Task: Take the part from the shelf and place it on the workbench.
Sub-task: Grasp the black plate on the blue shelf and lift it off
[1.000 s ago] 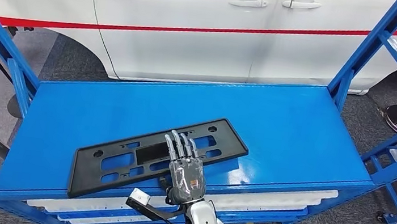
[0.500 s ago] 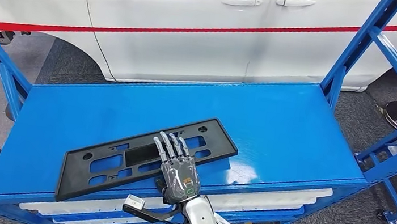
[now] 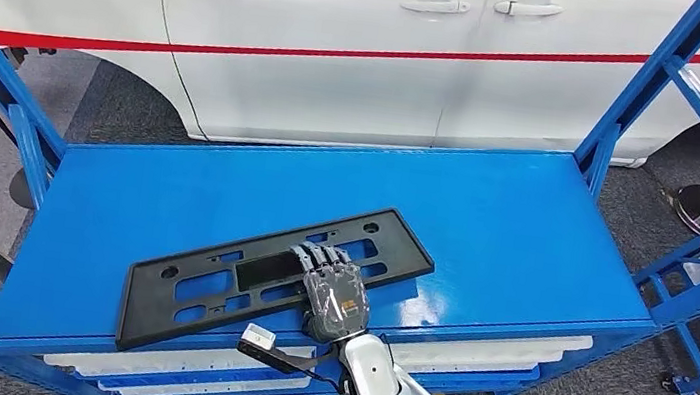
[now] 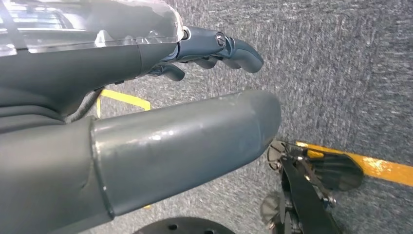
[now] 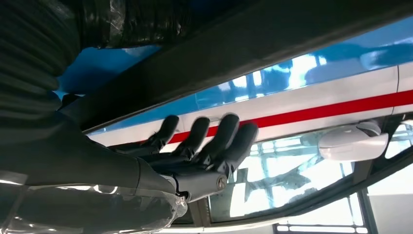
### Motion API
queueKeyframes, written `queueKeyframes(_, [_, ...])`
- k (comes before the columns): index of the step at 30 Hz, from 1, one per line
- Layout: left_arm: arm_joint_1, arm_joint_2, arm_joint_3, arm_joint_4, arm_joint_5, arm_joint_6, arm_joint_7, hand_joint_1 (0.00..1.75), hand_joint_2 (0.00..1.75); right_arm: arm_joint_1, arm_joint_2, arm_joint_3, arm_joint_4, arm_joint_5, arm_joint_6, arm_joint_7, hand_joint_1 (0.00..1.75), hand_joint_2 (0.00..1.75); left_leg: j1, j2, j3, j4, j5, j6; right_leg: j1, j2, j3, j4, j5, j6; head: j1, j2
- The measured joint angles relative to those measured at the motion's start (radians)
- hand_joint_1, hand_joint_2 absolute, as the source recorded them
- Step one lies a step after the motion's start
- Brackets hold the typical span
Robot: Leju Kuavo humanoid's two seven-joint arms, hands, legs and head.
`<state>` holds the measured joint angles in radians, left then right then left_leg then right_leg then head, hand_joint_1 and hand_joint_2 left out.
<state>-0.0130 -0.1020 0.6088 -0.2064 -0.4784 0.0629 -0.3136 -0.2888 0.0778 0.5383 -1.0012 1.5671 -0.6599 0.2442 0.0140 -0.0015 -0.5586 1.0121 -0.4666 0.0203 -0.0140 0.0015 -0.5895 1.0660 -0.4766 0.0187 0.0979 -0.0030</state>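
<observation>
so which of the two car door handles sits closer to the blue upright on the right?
The right-hand door handle: it lies just short of the blue upright, while the other handle sits further left, beyond the door seam.

One black part (image 3: 276,274) on one blue shelf (image 3: 523,229). One white car (image 3: 325,43) behind, with two door handles (image 3: 437,5), one red stripe (image 3: 344,53). Two robot hands: right hand (image 3: 336,297) over the part, left hand (image 4: 146,136) over grey floor (image 4: 341,73). Two yellow floor lines (image 4: 375,165) in the left wrist view. White trays (image 3: 509,350) under the shelf top; number unclear.
</observation>
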Motion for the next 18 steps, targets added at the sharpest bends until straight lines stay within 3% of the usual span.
queueKeyframes(3, [-0.001, 0.000, 0.000, 0.000, 0.000, 0.000, 0.000, 0.00, 0.00, -0.002, 0.000, -0.003, 0.001, 0.000, 0.000, 0.000, 1.04, 1.75, -0.002, -0.001, -0.004, 0.004, -0.002, -0.016, 0.005, 0.002, 0.009, -0.032, 0.001, -0.016, 0.000, 0.000])
queueKeyframes(5, [-0.002, 0.000, 0.000, 0.000, -0.001, 0.000, 0.000, 0.00, 0.00, -0.004, 0.000, -0.005, 0.001, 0.000, 0.000, -0.002, 0.95, 1.75, 0.001, 0.000, -0.008, 0.018, -0.017, -0.027, 0.003, 0.001, 0.013, -0.039, 0.004, -0.030, 0.000, 0.000])
queueKeyframes(7, [-0.003, 0.000, 0.000, 0.000, -0.003, -0.001, -0.001, 0.00, 0.00, -0.007, 0.002, -0.018, 0.001, 0.000, 0.000, -0.017, 0.78, 1.75, 0.003, 0.000, -0.046, 0.103, -0.068, -0.035, 0.000, -0.002, 0.016, -0.044, 0.007, -0.039, -0.001, 0.000])
queueKeyframes(9, [-0.003, 0.000, 0.000, 0.000, -0.007, -0.002, -0.002, 0.00, 0.00, -0.008, 0.003, -0.045, 0.001, 0.000, 0.000, -0.039, 0.70, 1.75, 0.004, 0.000, -0.110, 0.236, -0.126, -0.039, 0.002, -0.004, 0.015, -0.043, 0.006, -0.043, -0.001, 0.000])
queueKeyframes(10, [-0.002, 0.000, 0.001, 0.000, -0.008, -0.002, -0.003, 0.00, 0.00, -0.008, 0.003, -0.063, 0.001, 0.000, 0.000, -0.047, 0.70, 1.75, 0.004, 0.000, -0.131, 0.279, -0.135, -0.040, 0.003, -0.005, 0.015, -0.042, 0.005, -0.043, -0.001, 0.000])
queueKeyframes(11, [-0.001, 0.000, 0.001, 0.000, -0.010, -0.002, -0.003, 0.00, 0.00, -0.009, 0.003, -0.080, 0.001, 0.000, 0.000, -0.053, 0.70, 1.75, 0.004, 0.000, -0.136, 0.285, -0.124, -0.039, 0.004, -0.005, 0.017, -0.042, 0.005, -0.044, -0.001, 0.000])
queueKeyframes(12, [0.000, 0.000, 0.002, 0.000, -0.010, -0.003, -0.003, 0.00, 0.00, -0.010, 0.003, -0.096, 0.001, 0.000, 0.000, -0.056, 0.70, 1.75, 0.004, 0.000, -0.121, 0.252, -0.095, -0.037, 0.004, -0.004, 0.019, -0.042, 0.004, -0.044, -0.001, 0.000])
queueKeyframes(14, [0.000, 0.001, 0.003, 0.000, -0.010, -0.003, -0.003, 0.00, 0.00, -0.015, 0.004, -0.118, 0.000, 0.000, 0.000, -0.060, 0.72, 1.75, 0.002, 0.000, -0.056, 0.114, -0.025, -0.028, 0.005, -0.002, 0.023, -0.041, 0.001, -0.041, -0.001, 0.000])
queueKeyframes(15, [-0.001, 0.002, 0.004, 0.000, -0.010, -0.004, -0.003, 0.00, 0.00, -0.017, 0.004, -0.125, 0.000, 0.000, 0.000, -0.061, 0.77, 1.75, 0.000, 0.000, -0.029, 0.056, -0.005, -0.023, 0.007, -0.001, 0.024, -0.040, 0.000, -0.038, 0.000, 0.000])
queueKeyframes(16, [-0.002, 0.002, 0.004, 0.000, -0.011, -0.004, -0.003, 0.00, 0.00, -0.019, 0.005, -0.131, 0.000, 0.000, 0.000, -0.062, 0.79, 1.75, -0.002, -0.001, -0.013, 0.021, 0.003, -0.020, 0.008, 0.000, 0.023, -0.039, -0.001, -0.034, 0.000, 0.000])
queueKeyframes(18, [-0.003, 0.002, 0.005, 0.000, -0.013, -0.004, -0.003, 0.00, 0.00, -0.020, 0.005, -0.143, 0.000, 0.000, 0.000, -0.064, 0.84, 1.75, -0.006, -0.002, -0.009, 0.005, 0.001, -0.013, 0.008, 0.000, 0.021, -0.041, 0.001, -0.023, 0.000, 0.000])
